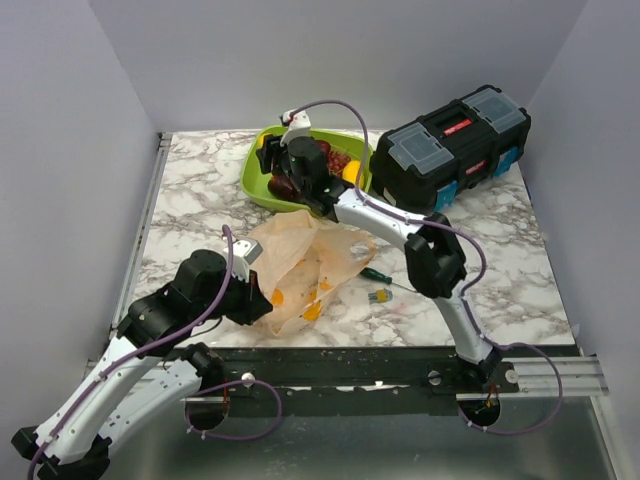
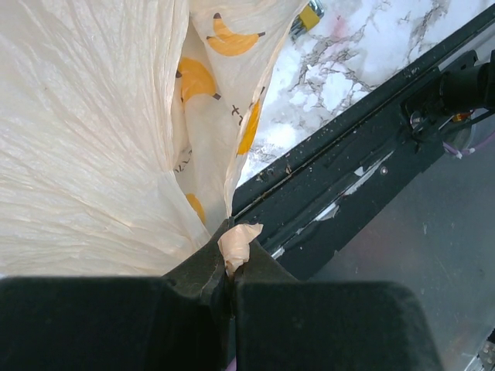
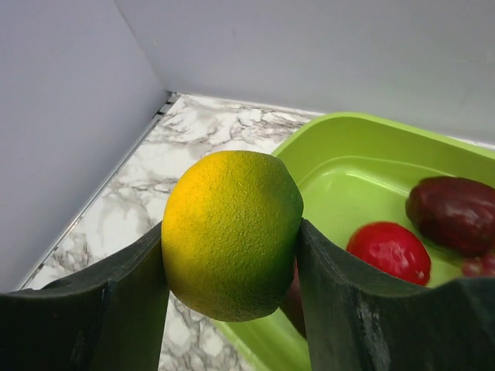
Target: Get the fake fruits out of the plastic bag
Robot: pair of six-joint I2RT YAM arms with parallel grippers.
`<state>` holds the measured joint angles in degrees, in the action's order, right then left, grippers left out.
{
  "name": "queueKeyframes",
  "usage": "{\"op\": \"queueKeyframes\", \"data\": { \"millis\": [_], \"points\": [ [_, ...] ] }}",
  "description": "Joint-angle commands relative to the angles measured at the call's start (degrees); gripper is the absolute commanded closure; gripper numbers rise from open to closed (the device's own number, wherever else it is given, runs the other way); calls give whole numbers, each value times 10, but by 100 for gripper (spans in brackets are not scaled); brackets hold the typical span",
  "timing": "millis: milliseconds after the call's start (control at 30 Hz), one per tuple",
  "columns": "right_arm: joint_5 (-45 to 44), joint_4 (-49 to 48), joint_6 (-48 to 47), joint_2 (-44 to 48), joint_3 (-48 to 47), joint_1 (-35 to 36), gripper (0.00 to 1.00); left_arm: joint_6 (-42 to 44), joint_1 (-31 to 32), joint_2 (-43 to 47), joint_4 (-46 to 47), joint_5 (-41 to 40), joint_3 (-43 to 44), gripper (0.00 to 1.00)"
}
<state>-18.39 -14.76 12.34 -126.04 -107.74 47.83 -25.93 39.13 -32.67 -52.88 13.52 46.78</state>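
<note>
You reach your right arm far out to the lime-green tray (image 1: 262,190) while your left arm holds the bag's edge well above the table.
Your right gripper (image 3: 230,267) clamps one pebbled yellow-green fruit (image 3: 232,224) at the tray's rim. One glossy red fruit (image 3: 390,251), two dark purple fruits, a yellow fruit and grapes lie inside. Your left gripper (image 2: 230,278) is pinched tight on the crinkly plastic bag (image 1: 300,265), which lies mid-table.

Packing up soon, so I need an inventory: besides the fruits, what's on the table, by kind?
bag: 1
tray: 1
toolbox: 1
screwdriver: 1
small yellow part: 1
Total: 5
</note>
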Motion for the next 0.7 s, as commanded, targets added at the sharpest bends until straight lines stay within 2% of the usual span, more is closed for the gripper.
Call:
{"op": "queueKeyframes", "data": {
  "millis": [0, 100, 233, 433, 600, 667],
  "points": [
    [48, 62, 64, -107, -133, -34, 99, 2, 4, 17, -3, -6, -3, 100],
    [38, 86, 63, -174, -221, -41, 99, 2, 3, 22, -3, -7, -3, 100],
    [29, 89, 44, -231, -280, -45, 96, 3, 4, 23, -3, -5, -2, 100],
    [56, 61, 33, -259, -280, -52, 95, 6, 4, 23, -2, 2, -2, 100],
    [51, 77, 30, -281, -295, -54, 76, 6, 4, 25, -1, 1, -3, 100],
    [45, 77, 30, -284, -291, -55, 62, 5, 4, 26, -2, -1, -2, 100]
  ]
}}
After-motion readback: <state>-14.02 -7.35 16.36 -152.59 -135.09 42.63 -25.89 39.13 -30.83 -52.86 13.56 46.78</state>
